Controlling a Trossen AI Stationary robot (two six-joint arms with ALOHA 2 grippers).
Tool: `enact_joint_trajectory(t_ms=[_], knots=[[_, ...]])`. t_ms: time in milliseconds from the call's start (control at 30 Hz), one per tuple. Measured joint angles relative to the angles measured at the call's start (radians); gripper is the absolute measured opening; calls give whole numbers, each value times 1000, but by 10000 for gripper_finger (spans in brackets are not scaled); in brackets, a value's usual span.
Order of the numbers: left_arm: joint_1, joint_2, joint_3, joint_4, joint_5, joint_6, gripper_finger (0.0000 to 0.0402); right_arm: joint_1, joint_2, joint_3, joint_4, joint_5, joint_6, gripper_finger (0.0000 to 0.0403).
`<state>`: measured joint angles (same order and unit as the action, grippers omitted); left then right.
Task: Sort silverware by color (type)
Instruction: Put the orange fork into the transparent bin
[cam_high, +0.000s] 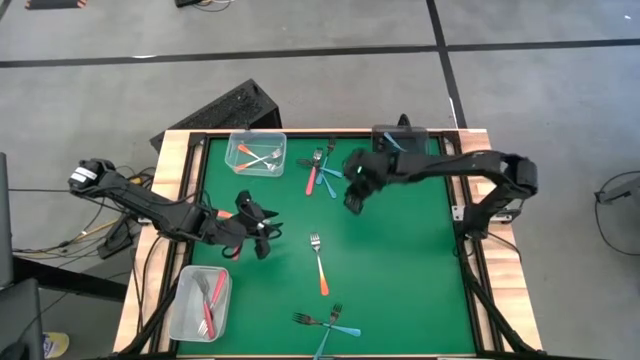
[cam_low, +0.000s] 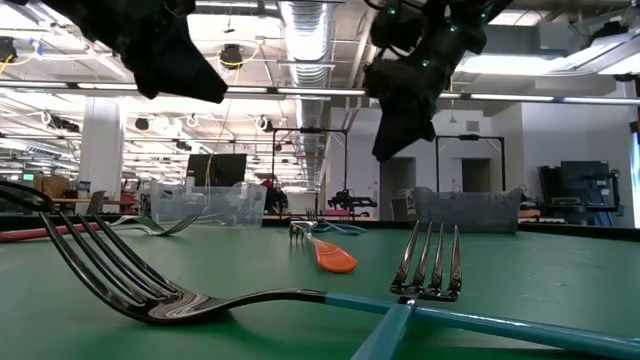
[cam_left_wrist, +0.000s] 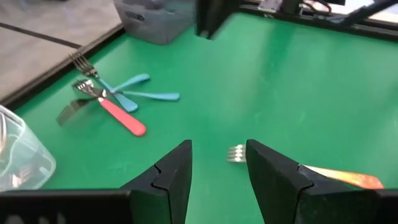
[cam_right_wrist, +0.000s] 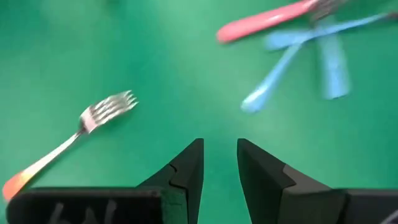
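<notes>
Both empty, fingers apart, the left gripper (cam_high: 262, 232) and right gripper (cam_high: 352, 195) hover over the green mat (cam_high: 400, 270) flanking 1 orange-handled fork (cam_high: 319, 262) lying mid-table.

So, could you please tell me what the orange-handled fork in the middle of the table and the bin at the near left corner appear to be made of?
The orange-handled fork: the tines look like polished metal, silvery and glinting; the handle looks like smooth, glossy plastic, judging by its orange colour fading to whitish near the tines. The bin: probably clear, slightly frosted plastic, since the forks inside show through its walls.
</notes>
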<state>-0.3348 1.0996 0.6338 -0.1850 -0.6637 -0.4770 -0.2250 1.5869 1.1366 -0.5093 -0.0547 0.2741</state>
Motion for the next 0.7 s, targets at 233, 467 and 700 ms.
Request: enact_joint_trajectory(t_ms=[233, 467, 700], knots=[[-25, 0, 0, -20, -41, -42, 139, 202, 126, 0, 83, 0, 53, 122], [-24, 0, 0, -17, -45, -55, 139, 265, 157, 0, 192, 2, 96, 122], [-24, 0, 0, -18, -44, -72, 139, 305, 195, 1, 388, 4, 117, 125]])
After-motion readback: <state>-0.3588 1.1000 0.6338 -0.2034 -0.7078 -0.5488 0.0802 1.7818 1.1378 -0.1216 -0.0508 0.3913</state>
